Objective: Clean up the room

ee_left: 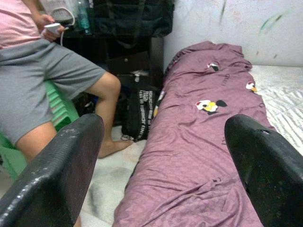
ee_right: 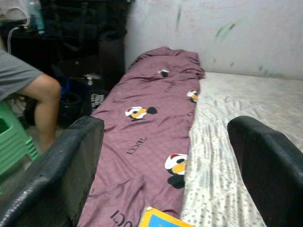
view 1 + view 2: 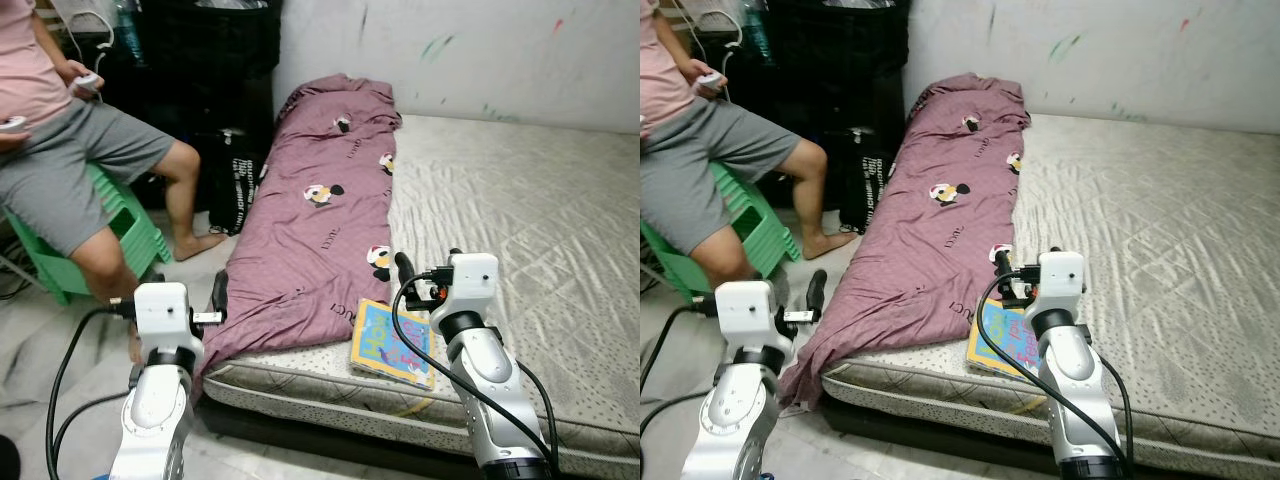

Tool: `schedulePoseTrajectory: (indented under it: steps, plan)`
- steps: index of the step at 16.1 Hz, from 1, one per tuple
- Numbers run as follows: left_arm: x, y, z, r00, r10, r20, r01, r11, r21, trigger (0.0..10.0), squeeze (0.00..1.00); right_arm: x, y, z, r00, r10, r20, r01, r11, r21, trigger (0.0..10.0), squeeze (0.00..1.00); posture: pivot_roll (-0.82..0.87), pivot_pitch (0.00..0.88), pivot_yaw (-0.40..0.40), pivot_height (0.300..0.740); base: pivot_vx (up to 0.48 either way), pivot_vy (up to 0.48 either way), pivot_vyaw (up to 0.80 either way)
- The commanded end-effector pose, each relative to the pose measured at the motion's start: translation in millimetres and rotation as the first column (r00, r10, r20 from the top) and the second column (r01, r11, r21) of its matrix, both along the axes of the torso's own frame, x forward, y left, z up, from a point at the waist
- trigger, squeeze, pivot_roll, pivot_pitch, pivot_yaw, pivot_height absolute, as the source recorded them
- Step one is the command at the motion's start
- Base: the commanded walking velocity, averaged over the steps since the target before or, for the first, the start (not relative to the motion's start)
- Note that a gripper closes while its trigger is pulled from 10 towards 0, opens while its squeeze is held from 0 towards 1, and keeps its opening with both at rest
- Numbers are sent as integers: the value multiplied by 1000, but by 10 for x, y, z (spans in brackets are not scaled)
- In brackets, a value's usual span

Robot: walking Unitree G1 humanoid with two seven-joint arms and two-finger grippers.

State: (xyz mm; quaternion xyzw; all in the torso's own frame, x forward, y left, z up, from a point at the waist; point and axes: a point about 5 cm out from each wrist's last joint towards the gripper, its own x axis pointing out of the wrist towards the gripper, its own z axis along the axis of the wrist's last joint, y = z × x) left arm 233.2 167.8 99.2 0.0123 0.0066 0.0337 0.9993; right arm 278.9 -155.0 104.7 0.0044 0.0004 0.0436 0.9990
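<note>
A long purple blanket (image 3: 320, 230) with cartoon prints lies bunched along the left side of the grey mattress (image 3: 530, 220). A colourful picture book (image 3: 392, 343) rests at the mattress's front edge, touching the blanket's near end. My right gripper (image 3: 403, 268) hovers well above the book and the blanket's near end, open, with its black fingers (image 2: 71, 161) wide apart and nothing between them. My left gripper (image 3: 220, 292) is held off the mattress's left edge beside the hanging blanket, also open and empty, its fingers (image 1: 61, 165) spread wide.
A person (image 3: 60, 160) sits on a green plastic stool (image 3: 135, 235) at the left, holding controllers, one bare foot on the floor near the bed. A black bag (image 3: 235, 180) stands between the person and the mattress. A white wall (image 3: 480, 50) runs behind the bed.
</note>
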Motion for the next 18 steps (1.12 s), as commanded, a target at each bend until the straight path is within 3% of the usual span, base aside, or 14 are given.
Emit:
schedulePoseTrajectory:
  steps: [1, 18]
  plan:
    - [9, 5, 22, 1000, -14, 4, 14, 1000, -3, 10000, 0, -5, -16, 24, 1000, -12, 13, 12, 1000, -6, 10000, 0, -59, 0, -3, 740, 0, 0, 0]
    - [40, -65, 53, 999, -36, 23, 36, 999, -32, 10000, 0, 37, 25, 12, 998, 59, -9, -60, 998, -27, 10000, 0, -65, 0, -26, 740, 0, -424, 0]
